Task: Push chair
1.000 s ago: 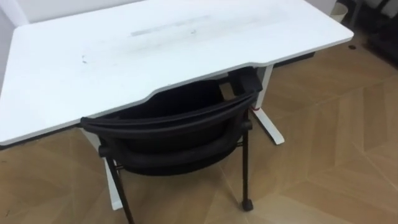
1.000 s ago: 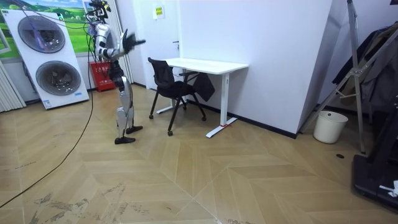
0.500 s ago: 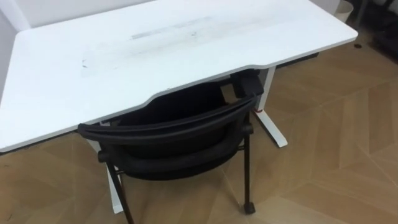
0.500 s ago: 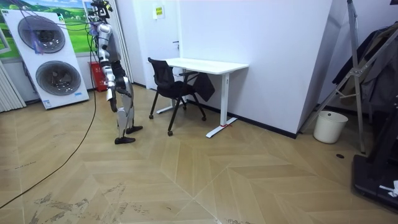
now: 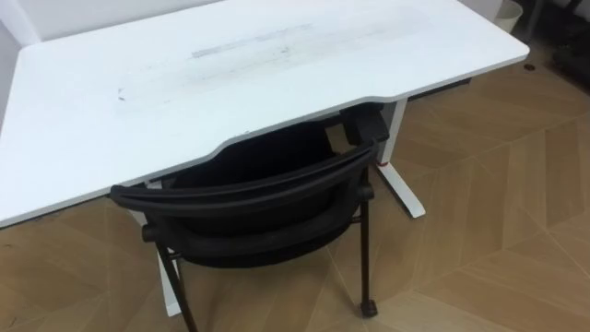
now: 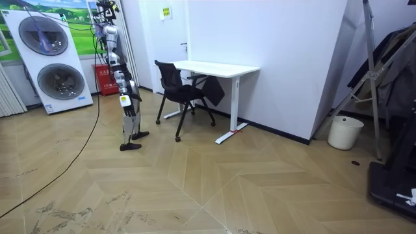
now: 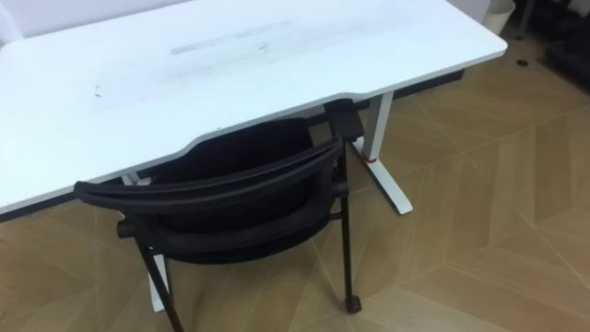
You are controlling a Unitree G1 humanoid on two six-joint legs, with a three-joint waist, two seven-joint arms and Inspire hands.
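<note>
Nearest stood the black chair with a curved mesh back and thin metal legs on castors (image 5: 249, 198), its backrest just on the near side of the desk edge and its seat tucked under the curved cut-out there. Beside its right end, a small black block (image 5: 367, 124) sat at the desk's near edge. Beyond lay the white rectangular desk top (image 5: 277, 65), marked with faint grey smudges, carried on a white leg with a flat foot (image 5: 401, 184) on the pale herringbone wooden floor (image 5: 498, 184). In the room view the robot stood upright behind the chair, apart from it, with its right hand (image 6: 124, 97) hanging low by its hip, touching nothing; that hand was open. Far right, a white round bin (image 6: 344, 132) stood by the wall.
</note>
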